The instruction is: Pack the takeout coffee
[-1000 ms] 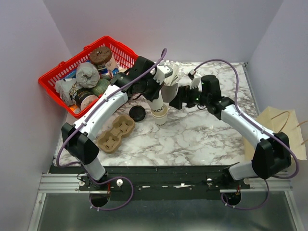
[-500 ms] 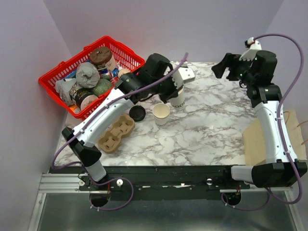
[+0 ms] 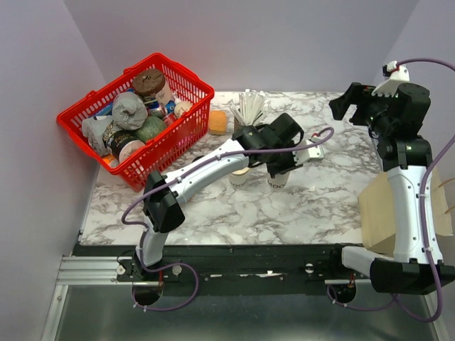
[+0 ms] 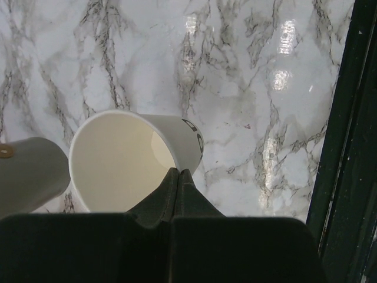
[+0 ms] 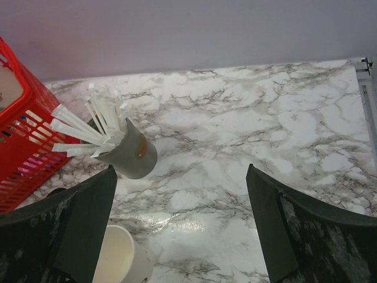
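Two cups: you have the paper cup [image 3: 277, 182] and a second cup [image 3: 239, 177] close together near the middle of the worktop [image 3: 320, 206], in front of the grey cup [image 3: 249, 131].
Paper cup: cream, with black letters on its side. Its mouth is open and the inside shows plain cream in your left wrist view.
Left end effector [image 4: 178, 177]: clenched on the paper cup's rim, the fingers pinching the wall nearest that camera. You cannot tell whether the cup's base rests on the marble.
Second cup: just beside the held one, on the basket side, apart from the fingers.
Left arm: reaches from its base across the worktop to the middle.
Right end effector [image 5: 179, 194]: released, its jaws wide with nothing between them, high over the far right of the worktop.
Grey cup: upright, full of white sticks [image 3: 250, 106].
Red basket [image 3: 181, 138]: at the far left, piled with cups and wrapped things.
Orange block [image 3: 217, 122]: just beside the basket, between it and the grey cup.
Brown bag [image 3: 375, 213]: at the right edge, by your right arm.
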Action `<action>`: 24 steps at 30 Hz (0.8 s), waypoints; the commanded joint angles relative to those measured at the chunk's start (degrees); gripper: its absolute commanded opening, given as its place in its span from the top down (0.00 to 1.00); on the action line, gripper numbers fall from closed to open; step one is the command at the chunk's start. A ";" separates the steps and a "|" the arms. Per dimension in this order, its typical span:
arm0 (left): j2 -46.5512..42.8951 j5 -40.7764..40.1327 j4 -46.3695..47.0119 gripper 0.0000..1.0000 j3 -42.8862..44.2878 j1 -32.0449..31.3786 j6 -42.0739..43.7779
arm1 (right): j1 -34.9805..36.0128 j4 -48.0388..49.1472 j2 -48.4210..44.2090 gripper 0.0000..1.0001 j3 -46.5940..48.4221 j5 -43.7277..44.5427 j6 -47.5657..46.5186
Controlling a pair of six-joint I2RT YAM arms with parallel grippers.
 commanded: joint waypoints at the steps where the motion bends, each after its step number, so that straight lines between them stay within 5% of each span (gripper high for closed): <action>1: 2.74 -3.34 2.53 1.00 0.81 -3.18 0.11 | -0.73 -1.05 -1.89 0.00 -2.60 1.19 -0.82; 13: 10.04 -12.04 8.95 1.00 2.92 -5.30 -0.34 | -1.44 -0.61 -5.84 0.00 -6.11 0.84 -1.43; 24: 6.79 -12.74 13.70 1.00 -7.18 -5.30 0.02 | -1.70 -0.35 -4.80 0.00 -7.26 0.13 -0.64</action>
